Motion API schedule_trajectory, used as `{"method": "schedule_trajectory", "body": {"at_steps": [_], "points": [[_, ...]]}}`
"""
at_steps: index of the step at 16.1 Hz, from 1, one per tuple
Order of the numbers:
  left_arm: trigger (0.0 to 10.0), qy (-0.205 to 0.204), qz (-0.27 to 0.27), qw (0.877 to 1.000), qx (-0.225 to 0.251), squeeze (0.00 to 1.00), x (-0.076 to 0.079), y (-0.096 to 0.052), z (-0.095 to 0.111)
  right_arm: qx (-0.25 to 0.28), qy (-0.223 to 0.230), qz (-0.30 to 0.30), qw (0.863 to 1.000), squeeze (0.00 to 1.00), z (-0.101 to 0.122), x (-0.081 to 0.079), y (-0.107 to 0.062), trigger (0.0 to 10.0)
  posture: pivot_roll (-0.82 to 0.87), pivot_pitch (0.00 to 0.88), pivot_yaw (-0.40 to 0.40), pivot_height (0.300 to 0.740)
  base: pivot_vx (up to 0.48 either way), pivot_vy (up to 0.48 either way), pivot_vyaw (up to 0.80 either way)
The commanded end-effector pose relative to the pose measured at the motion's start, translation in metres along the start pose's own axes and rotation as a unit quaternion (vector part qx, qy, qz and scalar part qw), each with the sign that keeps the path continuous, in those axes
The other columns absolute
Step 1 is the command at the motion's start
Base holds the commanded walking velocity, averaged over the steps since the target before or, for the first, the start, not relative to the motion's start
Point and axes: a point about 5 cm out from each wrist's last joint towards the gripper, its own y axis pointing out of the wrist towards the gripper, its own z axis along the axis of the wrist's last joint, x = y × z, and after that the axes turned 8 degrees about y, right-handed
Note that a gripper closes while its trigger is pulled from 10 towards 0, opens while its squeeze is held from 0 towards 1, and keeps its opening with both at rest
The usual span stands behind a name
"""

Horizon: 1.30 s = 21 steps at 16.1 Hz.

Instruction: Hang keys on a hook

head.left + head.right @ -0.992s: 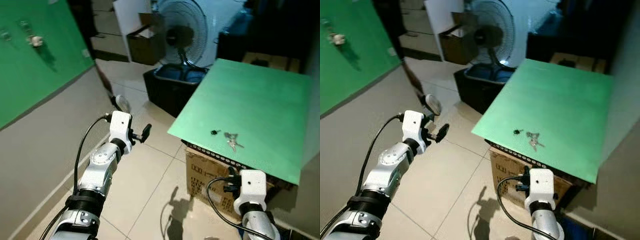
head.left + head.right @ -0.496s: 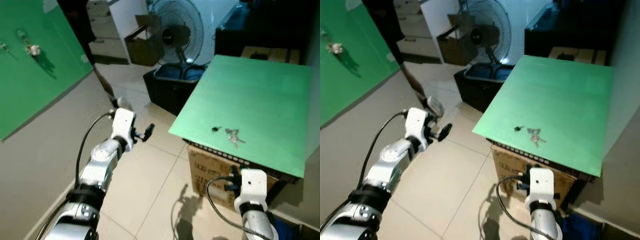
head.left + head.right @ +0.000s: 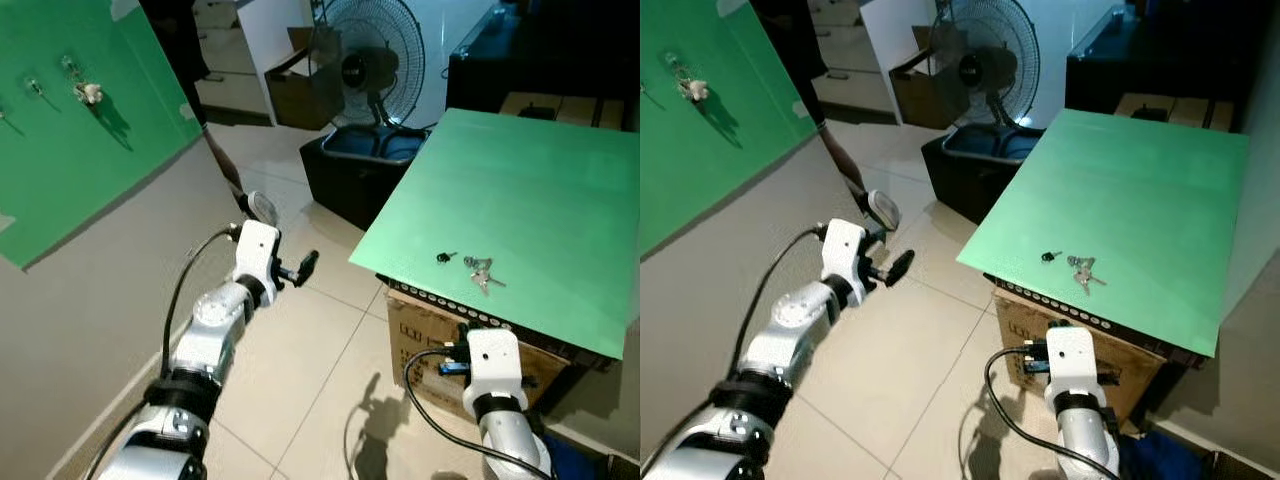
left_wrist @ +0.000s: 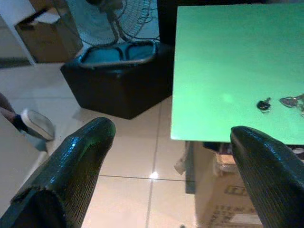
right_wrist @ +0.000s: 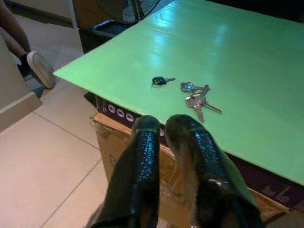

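1. Keys lie on the green board, ahead of the right gripper, which is nearer; its fingers are together, empty.
2. Left gripper, fingers apart, hangs over the floor, well apart from them.

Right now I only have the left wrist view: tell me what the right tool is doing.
Observer: The right tool is shut, in front of the cardboard box, pointing forward towards the keys on the green board.
Operator: Give me the hooks.
Observer: They are on the green wall panel to the robot's left; one hook carries something pale.
Operator: And my own tool.
Observer: The left tool hangs open over the tiled floor, short of the board.
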Motion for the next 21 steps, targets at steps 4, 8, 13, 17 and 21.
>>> {"method": "schedule_trajectory", "body": {"at_steps": [4, 8, 13, 17, 21], "points": [[10.0, -0.045, 0.045, 0.998, -0.018, 0.0, 0.002, -0.021, -0.033, -0.003, -0.019, 0.012, 1.0, 1.0, 0.01, 0.02, 0.005, 10.0, -0.22, 0.0, 0.078, 0.727, 0.0, 0.0, 0.0], [10.0, -0.044, 0.066, 0.997, 0.009, 0.0, -0.004, -0.02, -0.022, -0.004, -0.036, 0.064, 0.997, 0.0, 0.026, -0.003, 0.02, 10.0, -0.17, 0.0, 0.05, 0.727, 0.0, 0.0, 0.0], [10.0, -0.028, 0.082, 0.996, 0.015, 0.0, -0.016, -0.019, -0.015, 0.01, -0.027, 0.082, 0.996, 1.0, 0.031, -0.008, 0.02, 10.0, -0.15, 0.0, 0.061, 0.727, 0.0, 0.0, 0.0], [10.0, -0.013, 0.063, 0.998, 0.015, 0.0, -0.015, -0.013, -0.009, 0.011, -0.031, 0.067, 0.997, 1.0, 0.029, -0.008, 0.022, 10.0, -0.17, 0.0, 0.1, 0.727, 0.0, 0.0, 0.0], [10.0, -0.003, 0.046, 0.999, 0.016, 0.0, -0.015, -0.01, -0.005, 0.008, -0.019, 0.055, 0.998, 1.0, 0.026, -0.009, 0.019, 10.0, -0.18, 0.0, 0.131, 0.727, 0.0, 0.0, 0.0]]}}
